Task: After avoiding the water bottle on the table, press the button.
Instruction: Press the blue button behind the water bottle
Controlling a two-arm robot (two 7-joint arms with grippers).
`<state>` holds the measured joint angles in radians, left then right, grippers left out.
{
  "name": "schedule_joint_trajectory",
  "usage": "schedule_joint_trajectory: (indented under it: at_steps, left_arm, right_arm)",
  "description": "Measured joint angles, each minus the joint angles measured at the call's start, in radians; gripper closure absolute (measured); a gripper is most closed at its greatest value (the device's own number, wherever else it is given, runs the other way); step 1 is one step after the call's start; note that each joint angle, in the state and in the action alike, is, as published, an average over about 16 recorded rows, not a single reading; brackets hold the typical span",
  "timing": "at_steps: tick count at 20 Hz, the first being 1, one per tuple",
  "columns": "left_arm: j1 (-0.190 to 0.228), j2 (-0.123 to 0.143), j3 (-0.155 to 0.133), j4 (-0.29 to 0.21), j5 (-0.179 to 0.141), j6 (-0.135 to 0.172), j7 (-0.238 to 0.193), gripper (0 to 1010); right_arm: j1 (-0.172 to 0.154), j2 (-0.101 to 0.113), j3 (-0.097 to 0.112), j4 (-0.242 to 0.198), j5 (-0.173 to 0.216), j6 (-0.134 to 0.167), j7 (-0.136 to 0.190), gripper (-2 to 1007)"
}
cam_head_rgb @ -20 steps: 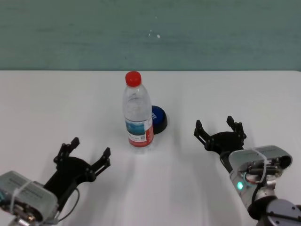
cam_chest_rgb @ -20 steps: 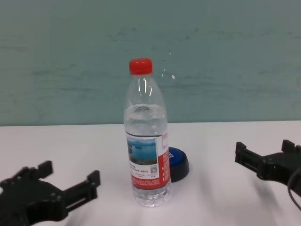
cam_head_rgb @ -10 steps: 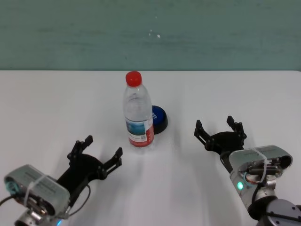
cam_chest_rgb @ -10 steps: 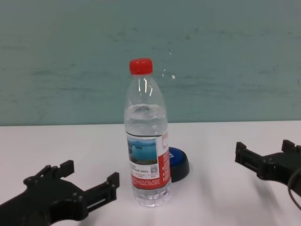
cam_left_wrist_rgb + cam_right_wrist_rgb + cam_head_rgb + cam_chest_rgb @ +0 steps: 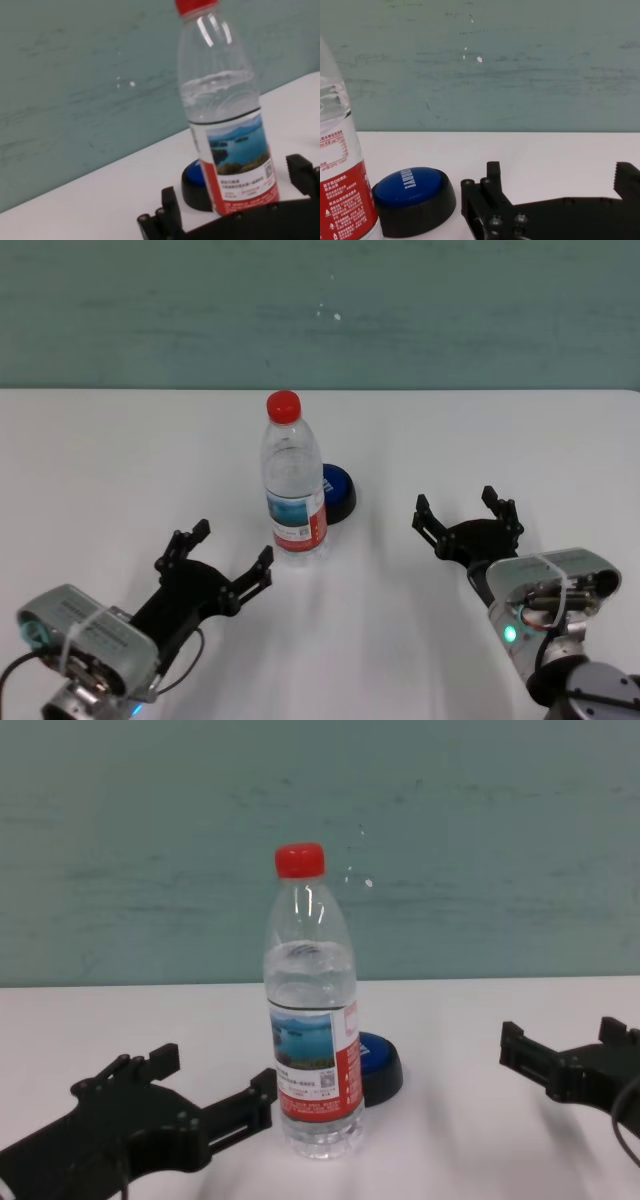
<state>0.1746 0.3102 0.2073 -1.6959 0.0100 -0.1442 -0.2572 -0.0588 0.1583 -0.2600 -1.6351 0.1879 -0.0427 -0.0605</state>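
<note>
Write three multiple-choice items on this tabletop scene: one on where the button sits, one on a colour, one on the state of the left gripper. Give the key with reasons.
1. Where is the button relative to the water bottle?
A. In front of it, nearer the robot
B. Behind it, toward the robot's right
C. Far off at the table's left edge

2. What colour is the bottle's screw cap?
A. Red
B. Blue
C. White

3. How is the left gripper?
A. Shut on the bottle
B. Pressing the button
C. Open, close beside the bottle

Key: 1 B, since the head view shows the blue dome partly hidden behind the bottle on its right side. 2 A, since the cap is red in every view that shows it. 3 C, since its fingers are spread above the white table and hold nothing. The right gripper is open farther right.
</note>
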Motion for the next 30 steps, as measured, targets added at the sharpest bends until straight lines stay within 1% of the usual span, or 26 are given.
schedule_joint_trajectory:
  at_steps: [7,16,24,30]
  left_arm:
    - [0.000,-0.002,0.012,-0.014,-0.010,-0.005,-0.002,10]
    - [-0.010,-0.006,0.023,-0.015,-0.008,-0.013,0.002,10]
    - [-0.012,-0.009,0.025,-0.016,-0.007,-0.014,0.003,10]
    - [0.002,-0.004,0.020,-0.030,-0.011,-0.014,0.002,10]
  right_arm:
    - [0.000,0.000,0.000,0.000,0.000,0.000,0.000,1]
    - [0.000,0.000,0.000,0.000,0.000,0.000,0.000,1]
    - [0.000,0.000,0.000,0.000,0.000,0.000,0.000,1]
    - [0.000,0.000,0.000,0.000,0.000,0.000,0.000,1]
